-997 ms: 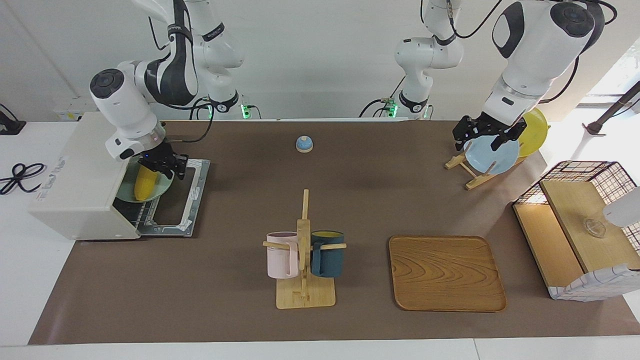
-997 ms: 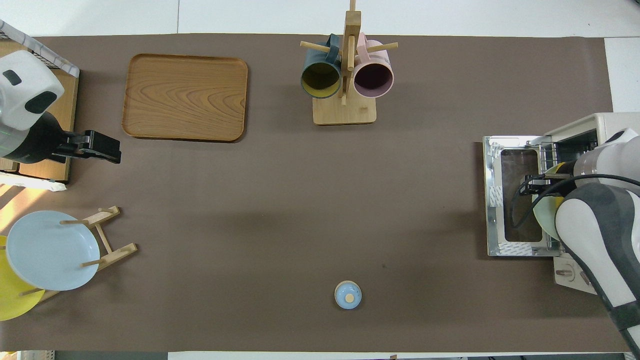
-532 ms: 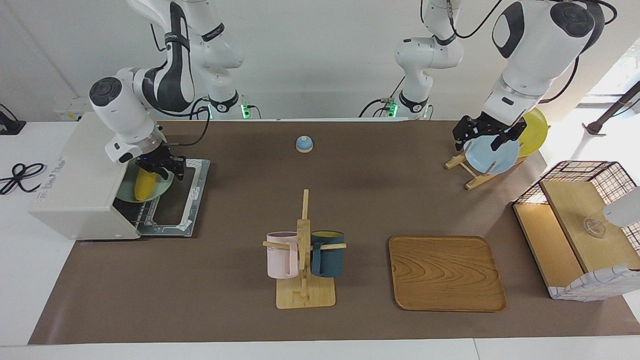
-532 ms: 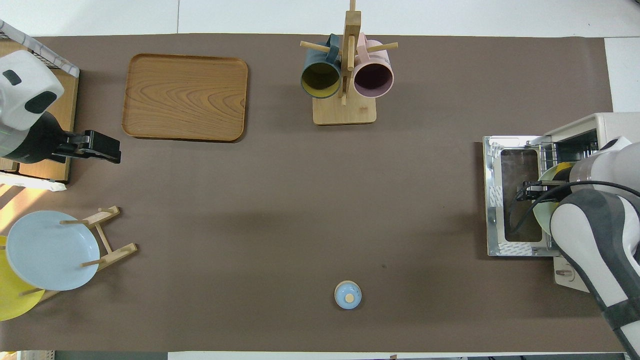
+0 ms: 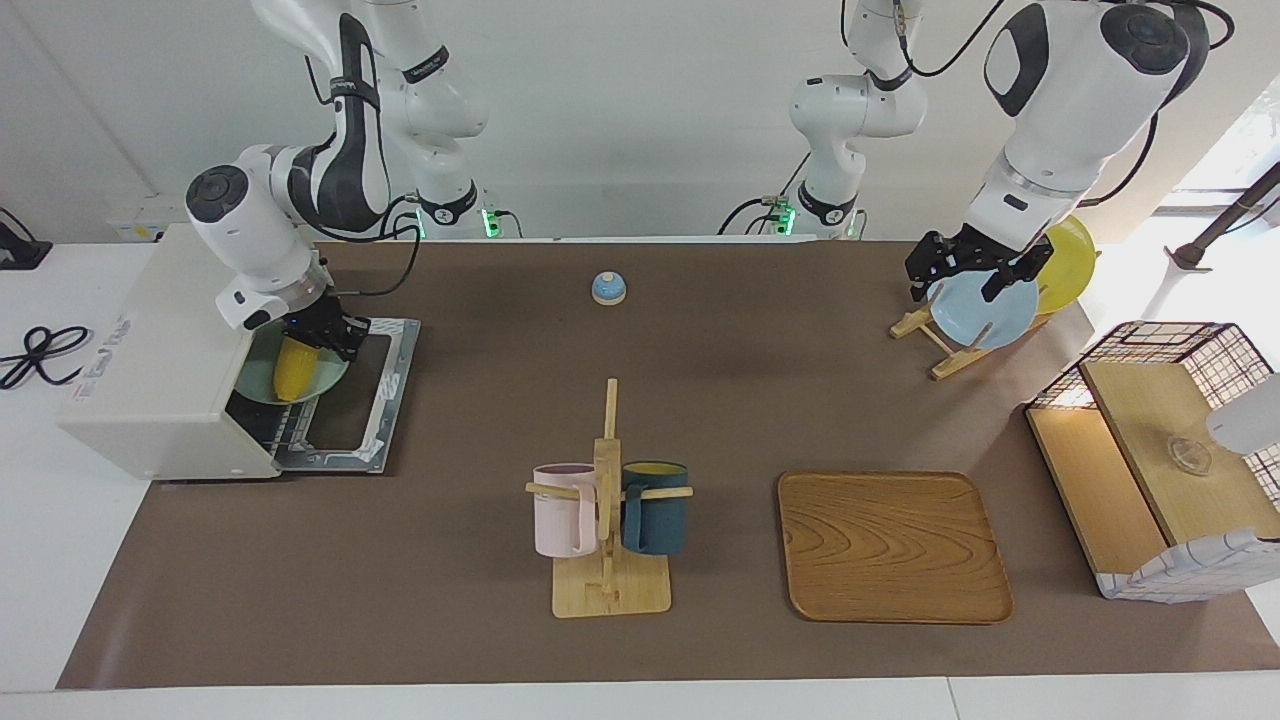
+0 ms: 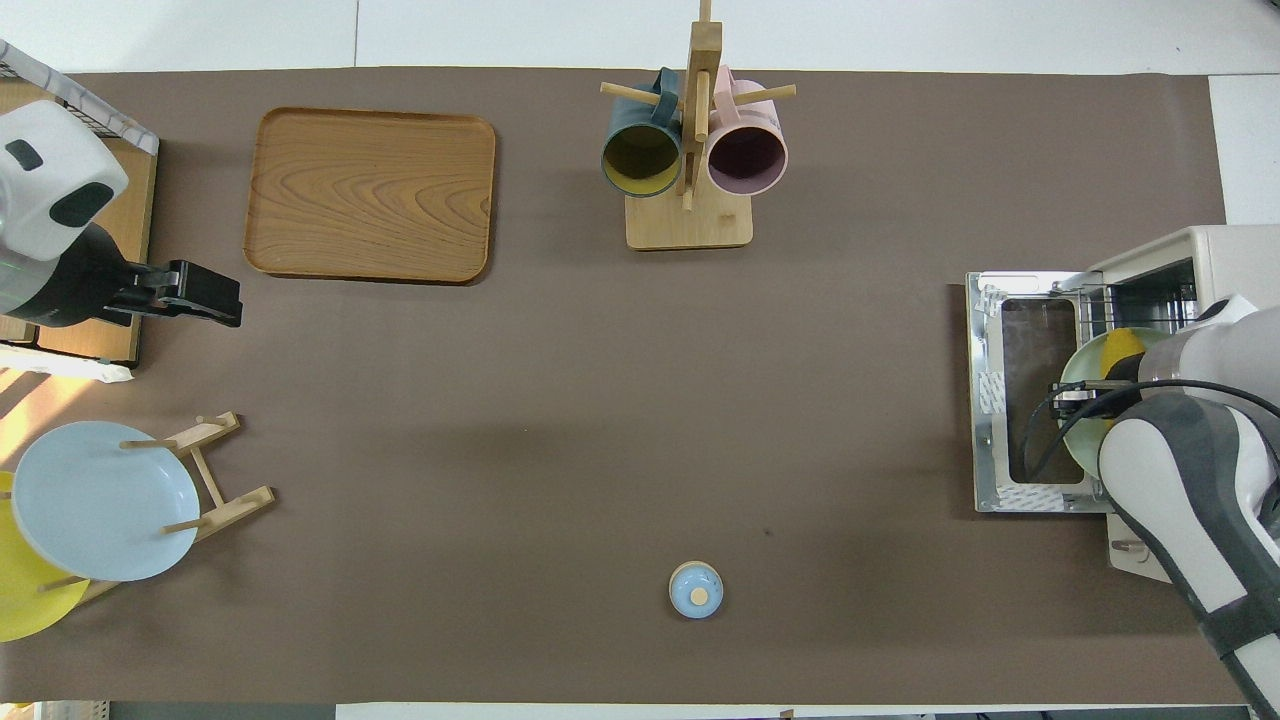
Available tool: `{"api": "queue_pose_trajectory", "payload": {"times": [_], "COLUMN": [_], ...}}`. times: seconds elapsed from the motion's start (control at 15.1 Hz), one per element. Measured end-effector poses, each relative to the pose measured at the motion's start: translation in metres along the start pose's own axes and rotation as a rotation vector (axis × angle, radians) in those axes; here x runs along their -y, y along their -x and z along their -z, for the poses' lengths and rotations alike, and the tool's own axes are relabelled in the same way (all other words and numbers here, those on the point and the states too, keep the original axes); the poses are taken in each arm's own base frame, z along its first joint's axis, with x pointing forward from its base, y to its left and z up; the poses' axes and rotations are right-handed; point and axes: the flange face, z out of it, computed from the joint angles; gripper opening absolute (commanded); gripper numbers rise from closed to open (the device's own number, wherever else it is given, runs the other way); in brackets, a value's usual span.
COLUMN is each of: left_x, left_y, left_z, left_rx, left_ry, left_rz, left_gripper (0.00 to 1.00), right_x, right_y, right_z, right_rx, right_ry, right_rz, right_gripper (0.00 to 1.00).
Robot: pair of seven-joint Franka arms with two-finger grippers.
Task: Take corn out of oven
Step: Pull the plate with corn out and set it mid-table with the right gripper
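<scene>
The off-white toaster oven (image 5: 150, 370) sits at the right arm's end of the counter (image 5: 700, 400), its glass door (image 5: 355, 400) folded down flat onto the counter; a pale green plate (image 5: 325, 378) rests on the wire rack at the oven's mouth, and the yellow corn (image 5: 292, 368) lies on that plate, half out of the opening. The right hand (image 5: 330, 335) is down at the green plate's rim with its fingertips drawn together on it, so it most likely has hold of the plate, not the corn, which has not left the plate. The left hand (image 5: 968, 268) hangs with its fingers spread wide and nothing between them, high above the counter near the light blue plate (image 5: 985, 308) that stands in a wooden rack (image 5: 930, 345) at the left arm's end of the counter, with a yellow plate (image 5: 1070, 255) next to it; this arm waits. A small blue bell (image 5: 608, 288) sits near the counter's edge by the robots; a wooden mug tree (image 5: 607, 520) carrying a pink mug (image 5: 562, 510) and a dark teal mug (image 5: 655, 508) stands near the opposite edge, beside a wooden tray (image 5: 890, 545); a wire-and-wood basket (image 5: 1165, 455) occupies the corner at the left arm's end.
</scene>
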Motion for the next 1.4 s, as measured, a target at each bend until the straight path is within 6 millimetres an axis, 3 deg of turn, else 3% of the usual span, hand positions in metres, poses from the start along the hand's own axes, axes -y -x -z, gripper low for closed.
{"api": "queue_pose_trajectory", "payload": {"times": [0.27,0.53,0.93,1.4], "left_x": [0.0,0.0,0.0,0.0], "left_y": [0.0,0.0,0.0,0.0], "left_z": [0.0,0.0,0.0,0.0], "left_rx": [0.0,0.0,0.0,0.0], "left_ry": [0.0,0.0,0.0,0.0], "left_rz": [0.0,0.0,0.0,0.0], "left_gripper": [1.0,1.0,1.0,1.0], "right_x": [0.011,0.062,0.176,0.347], "right_y": [0.0,-0.006,-0.012,-0.001], "right_z": [0.002,0.02,0.059,0.051], "right_rx": [0.006,0.047,0.065,0.024], "right_ry": [0.061,0.149,0.238,0.269], "right_rz": [0.082,0.17,0.173,0.096], "right_gripper": [0.0,0.0,0.0,0.0]}}
